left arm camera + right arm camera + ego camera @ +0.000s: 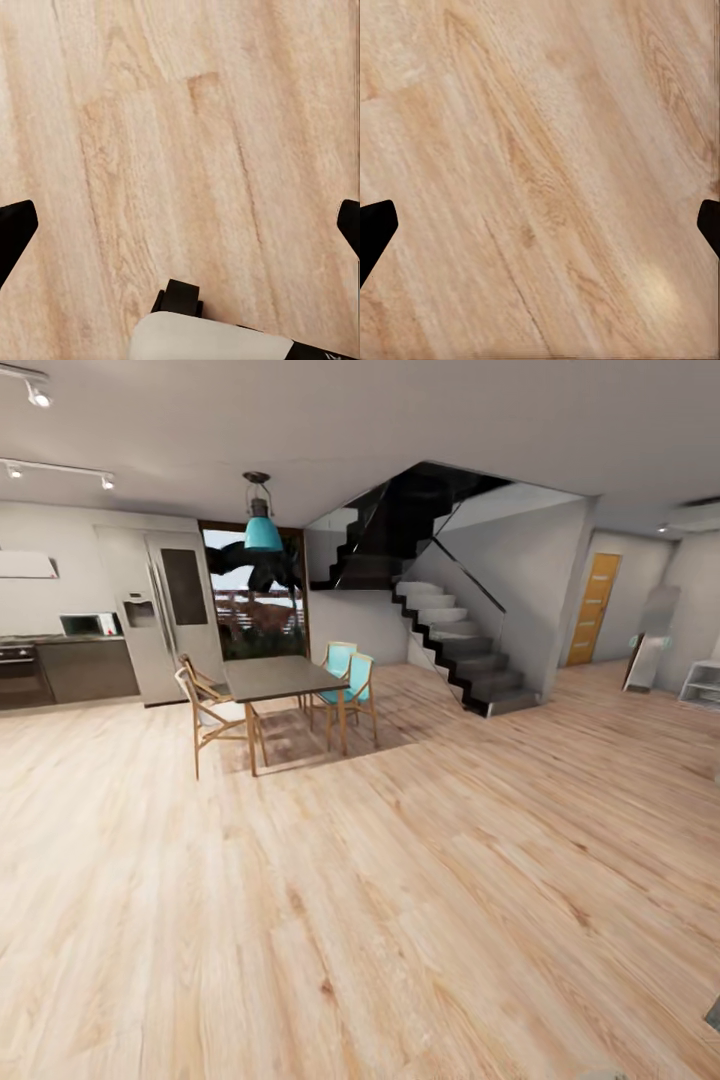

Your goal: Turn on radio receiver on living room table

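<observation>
With both grippers, left (pixel 180 221) and right (pixel 540 221), spread wide and empty above bare wood floor (pixel 400 920), the radio lies somewhere outside the dining table (pixel 280 678) and stairs (pixel 460 650) ahead, so neither arm can be judged nearer.

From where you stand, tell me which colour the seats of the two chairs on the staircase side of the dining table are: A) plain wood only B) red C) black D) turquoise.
D: the two chairs beside the dark dining table, on the side nearer the staircase, have turquoise seats and backs on wooden frames.
</observation>
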